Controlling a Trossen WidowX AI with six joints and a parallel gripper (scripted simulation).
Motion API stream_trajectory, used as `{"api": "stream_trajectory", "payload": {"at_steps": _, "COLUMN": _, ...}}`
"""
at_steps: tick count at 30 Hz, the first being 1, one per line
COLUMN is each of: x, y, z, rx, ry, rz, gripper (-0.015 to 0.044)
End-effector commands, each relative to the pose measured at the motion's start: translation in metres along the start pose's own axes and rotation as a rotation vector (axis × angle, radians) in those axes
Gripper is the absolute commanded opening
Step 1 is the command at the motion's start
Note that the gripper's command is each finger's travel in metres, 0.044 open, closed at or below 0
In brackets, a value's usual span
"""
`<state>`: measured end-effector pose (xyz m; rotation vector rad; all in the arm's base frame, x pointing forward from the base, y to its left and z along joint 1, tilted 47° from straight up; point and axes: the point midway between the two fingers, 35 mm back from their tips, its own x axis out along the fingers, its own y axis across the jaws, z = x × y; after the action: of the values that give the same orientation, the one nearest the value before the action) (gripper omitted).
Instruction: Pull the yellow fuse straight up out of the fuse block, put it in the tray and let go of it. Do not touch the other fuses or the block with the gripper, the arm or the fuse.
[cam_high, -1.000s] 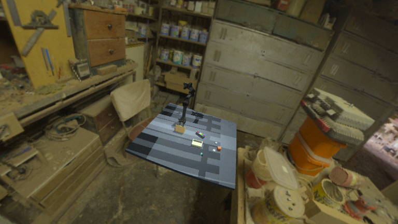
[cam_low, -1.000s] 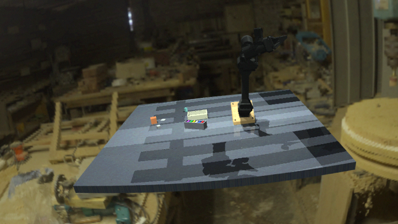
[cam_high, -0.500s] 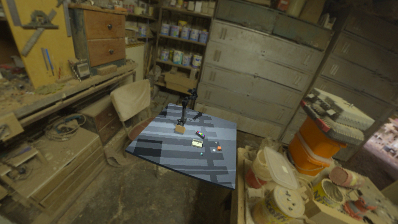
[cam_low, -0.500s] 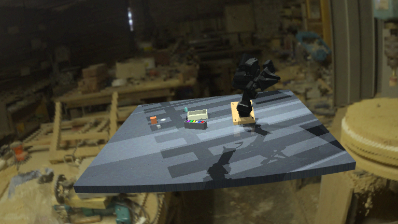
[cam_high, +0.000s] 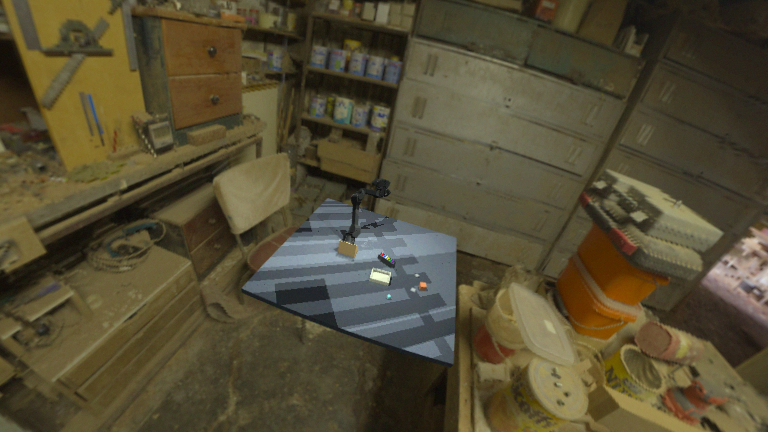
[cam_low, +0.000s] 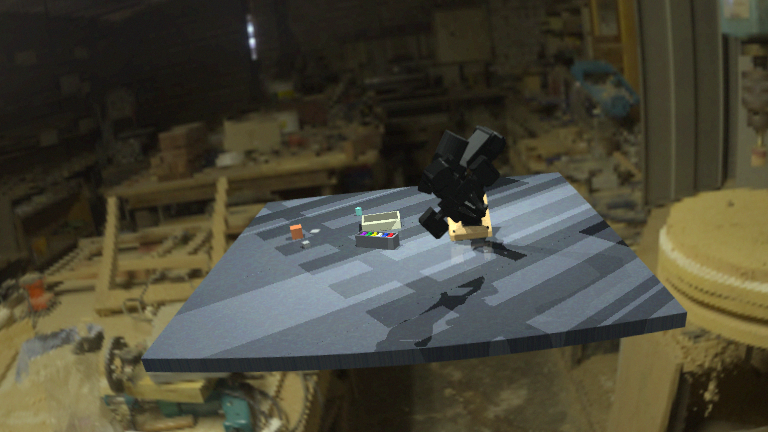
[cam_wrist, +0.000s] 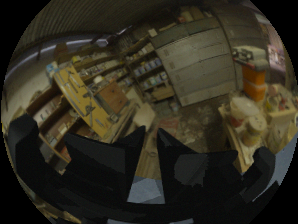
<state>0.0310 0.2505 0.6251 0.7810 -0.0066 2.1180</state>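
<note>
The yellow fuse (cam_low: 374, 234) stands in a row of coloured fuses in the dark grey fuse block (cam_low: 377, 243) (cam_high: 384, 262). The cream tray (cam_high: 380, 277) (cam_low: 370, 222) stands beside the block, and no fuse shows in it. My gripper (cam_wrist: 151, 131) is raised high over the table, away from the block and the tray. Its fingertips are a little apart, with only a narrow gap and nothing between them. The wrist view looks out over the room and shows neither block nor tray.
An orange cube (cam_high: 423, 285) (cam_low: 296, 232), two small pale pieces and a small teal piece (cam_high: 388, 296) (cam_low: 358, 211) lie on the table beyond the tray. The arm stands on a wooden base (cam_high: 347, 248) (cam_low: 467, 232).
</note>
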Motion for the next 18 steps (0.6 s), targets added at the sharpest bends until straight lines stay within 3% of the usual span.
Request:
{"api": "stream_trajectory", "payload": {"at_steps": 1, "x": -0.012, "y": -0.057, "z": -0.002, "rx": 0.086, "ry": -0.01, "rz": -0.152, "gripper": 0.0072}}
{"api": "stream_trajectory", "payload": {"at_steps": 10, "x": -0.058, "y": -0.15, "z": 0.002, "rx": 0.221, "ry": -0.061, "rz": -0.427, "gripper": 0.0072}}
{"api": "stream_trajectory", "payload": {"at_steps": 18, "x": -0.152, "y": -0.258, "z": -0.016, "rx": 0.515, "ry": -0.141, "rz": -0.794, "gripper": 0.0072}}
